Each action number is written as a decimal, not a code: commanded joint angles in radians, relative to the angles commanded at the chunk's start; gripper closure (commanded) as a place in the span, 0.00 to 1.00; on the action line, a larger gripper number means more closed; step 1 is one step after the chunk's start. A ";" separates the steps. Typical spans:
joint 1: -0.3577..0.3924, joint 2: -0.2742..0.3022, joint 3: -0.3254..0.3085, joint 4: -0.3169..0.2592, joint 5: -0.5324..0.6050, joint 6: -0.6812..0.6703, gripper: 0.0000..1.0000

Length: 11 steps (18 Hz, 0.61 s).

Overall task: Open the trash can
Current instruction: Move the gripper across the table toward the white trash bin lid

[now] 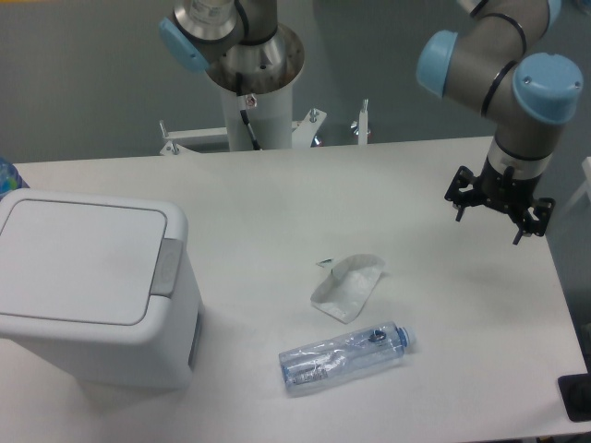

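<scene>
Trash can (88,286) sits front-left on worktop (369,185), lid shut. Claw (499,214) hangs far right, fingers spread, empty. Best bet: swing over, press grey button strip (167,268) straight down.

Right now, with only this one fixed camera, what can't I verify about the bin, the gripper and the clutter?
- Trash can: inside hidden by its shut lid; left side cut by the frame edge.
- Gripper: fingers small and dark, but visibly open.
- Blue thing behind the bin: cut off by the left edge, unidentifiable.
- Bottle: label too small to read.
- Dark thing: cut off by the right edge.
</scene>
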 joint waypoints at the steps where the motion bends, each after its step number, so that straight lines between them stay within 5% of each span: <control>1: 0.000 0.000 -0.002 0.000 0.000 0.000 0.00; 8: -0.021 0.015 -0.037 0.006 -0.003 0.009 0.00; 11: -0.028 0.041 -0.097 0.089 -0.038 -0.015 0.00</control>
